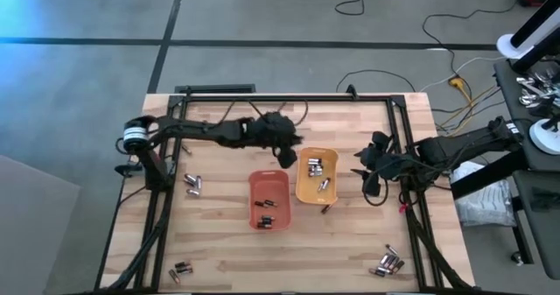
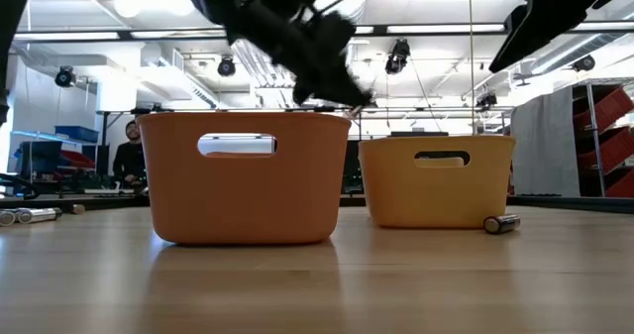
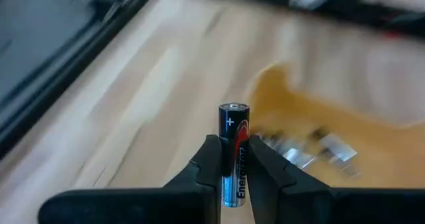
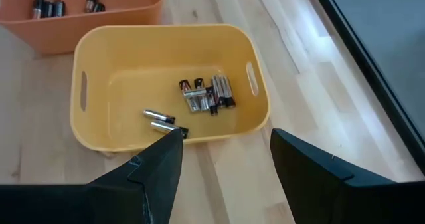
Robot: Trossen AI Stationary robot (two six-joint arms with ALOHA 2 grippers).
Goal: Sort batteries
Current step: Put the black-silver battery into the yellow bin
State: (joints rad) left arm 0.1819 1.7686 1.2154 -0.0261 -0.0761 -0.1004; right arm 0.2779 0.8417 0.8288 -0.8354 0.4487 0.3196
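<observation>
One black cylindrical battery [image 3: 234, 151] stands upright, clamped between the left gripper [image 1: 286, 154] fingers, raised near the yellow rectangular plastic tray [image 4: 99, 58], whose silvery cells look blurred there. Right gripper [image 4: 222, 161] hovers open beside that tray over the wooden counter [image 1: 219, 260]

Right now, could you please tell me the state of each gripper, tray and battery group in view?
Left gripper: shut on held battery, above the trays.
Right gripper: open, empty, beside the yellow tray.
Orange tray: upright, holds dark batteries.
Yellow tray: upright, holds silvery batteries.
Loose batteries: lying on the table near its corners.
</observation>
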